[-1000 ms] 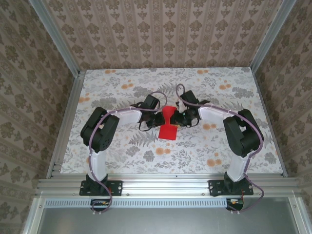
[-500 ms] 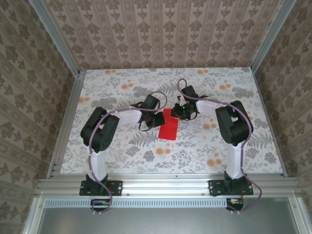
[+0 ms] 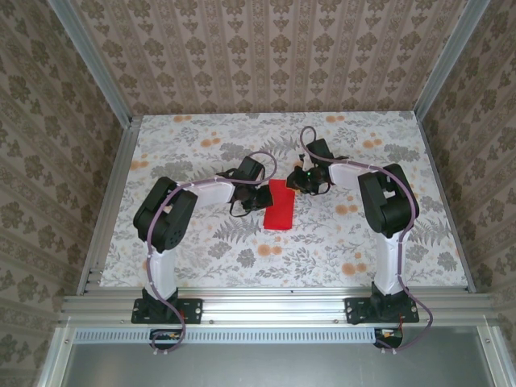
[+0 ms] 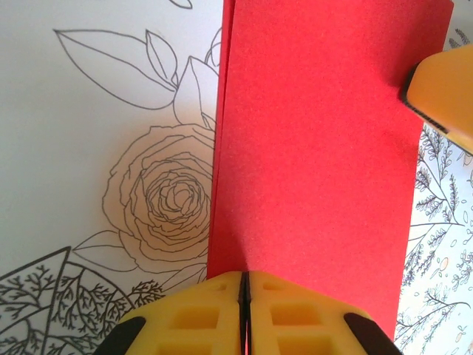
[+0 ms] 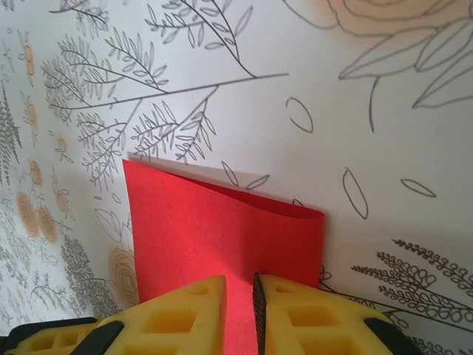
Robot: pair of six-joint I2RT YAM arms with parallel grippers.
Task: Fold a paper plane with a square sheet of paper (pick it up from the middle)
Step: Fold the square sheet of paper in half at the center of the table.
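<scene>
Top external: 1 sheet of paper (image 3: 280, 205), red, folded to a strip, lies on the floral table (image 3: 201, 145) btw my 2 claws. Left claw (image 3: 262, 198) is at its left side, right claw (image 3: 300, 184) at the far right corner. Left wrist cam: left fingers (image 4: 199, 318) pressed together, tips on the sheet near its left edge. 2 layers show along its left edge; 1 yellow right-claw finger (image 4: 443, 96) sits at the far right corner. Right wrist cam: right fingers (image 5: 170, 318) a narrow slot apart, red paper in the slot, sheet's far edge bowing up.
</scene>
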